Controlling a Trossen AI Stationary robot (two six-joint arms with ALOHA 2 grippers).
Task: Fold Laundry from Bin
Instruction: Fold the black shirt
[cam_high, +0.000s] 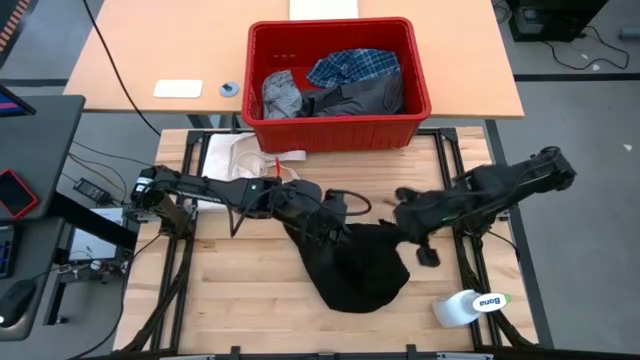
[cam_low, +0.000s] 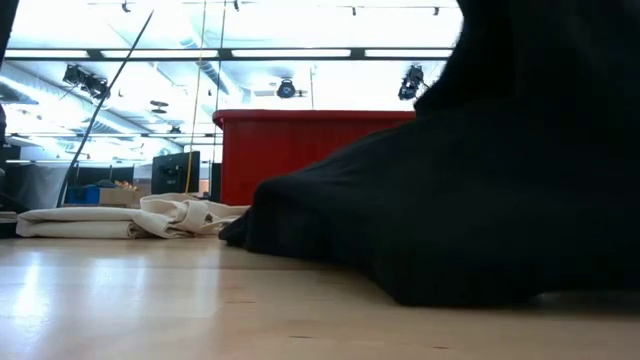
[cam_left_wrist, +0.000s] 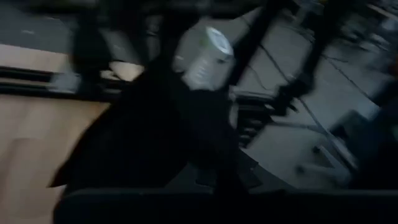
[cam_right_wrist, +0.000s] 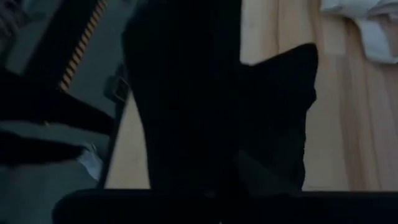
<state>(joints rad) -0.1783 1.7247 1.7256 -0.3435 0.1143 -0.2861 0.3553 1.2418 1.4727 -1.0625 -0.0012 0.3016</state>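
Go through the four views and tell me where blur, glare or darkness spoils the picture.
High view: evenly lit, sharp; black garment and red bin read clearly. Low view: ceiling lights glare bright, and the garment up close blocks the right side. Left wrist view: smeared by motion blur, white bottle streaked. Right wrist view: very dark, black cloth fills most of it.

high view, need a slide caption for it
Both claws, left and right, grip the black garment on the table before the red bin.

1. My left arm (cam_high: 215, 192) is matte black, built of slim jointed links, with a thin black cable looping beside its wrist.
2. My right arm (cam_high: 500, 185) matches it: black, bulkier-jointed housings.
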